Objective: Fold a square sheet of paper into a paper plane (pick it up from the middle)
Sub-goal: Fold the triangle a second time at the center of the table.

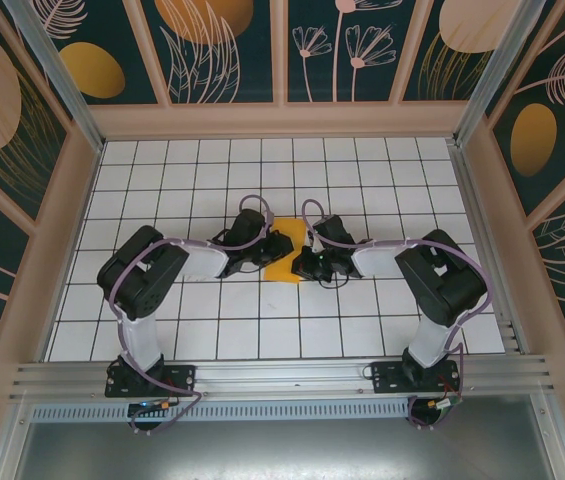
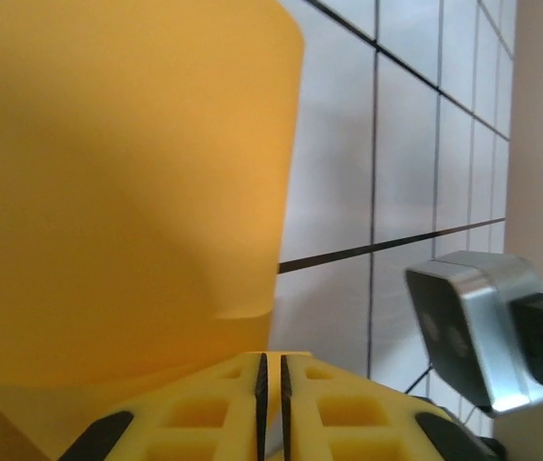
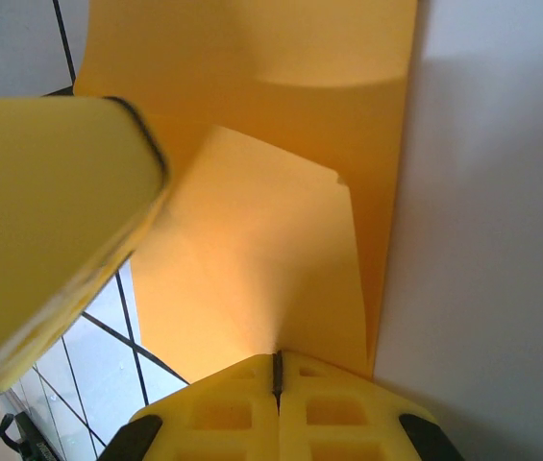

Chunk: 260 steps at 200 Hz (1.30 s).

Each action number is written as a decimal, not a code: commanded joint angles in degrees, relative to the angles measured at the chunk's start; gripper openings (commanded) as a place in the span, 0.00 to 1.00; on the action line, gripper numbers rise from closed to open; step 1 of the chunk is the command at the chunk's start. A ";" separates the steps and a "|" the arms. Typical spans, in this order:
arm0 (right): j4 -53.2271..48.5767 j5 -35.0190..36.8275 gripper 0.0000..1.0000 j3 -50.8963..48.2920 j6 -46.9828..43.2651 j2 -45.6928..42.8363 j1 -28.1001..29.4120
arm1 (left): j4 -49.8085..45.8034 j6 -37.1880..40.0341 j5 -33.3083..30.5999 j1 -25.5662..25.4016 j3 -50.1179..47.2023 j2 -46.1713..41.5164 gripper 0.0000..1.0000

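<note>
- On the top camera I get bright, even overhead light; the white table (image 1: 162, 330) reads clean, with only faint, soft shadows.
- Straight lines lean outward toward that view's corners.
- On the left wrist view, the square sheet of paper (image 2: 117, 192) is soft and out of focus, and darker toward the lower left.
- On the right wrist view, a blurred yellow shape (image 3: 50, 221) smears the left side, and grey shade covers the right.
</note>
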 commanded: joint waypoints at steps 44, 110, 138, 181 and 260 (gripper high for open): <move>-9.20 6.26 0.00 -2.10 -1.58 4.62 1.06 | -2.55 2.36 -2.40 1.99 -0.45 4.16 0.14; -10.71 7.65 0.00 -2.10 -2.08 5.85 1.49 | -8.87 6.25 -4.44 4.53 2.33 3.62 0.16; -11.14 7.80 0.00 -1.73 -2.39 5.84 1.49 | -12.15 7.62 -5.68 5.46 4.31 3.87 0.15; -11.37 7.89 0.00 -1.85 -2.66 6.14 1.50 | -13.96 8.81 -6.25 6.25 5.66 4.30 0.15; -11.45 7.40 0.00 -1.27 -3.44 5.81 1.59 | -17.09 11.97 -5.85 10.30 6.93 4.17 0.16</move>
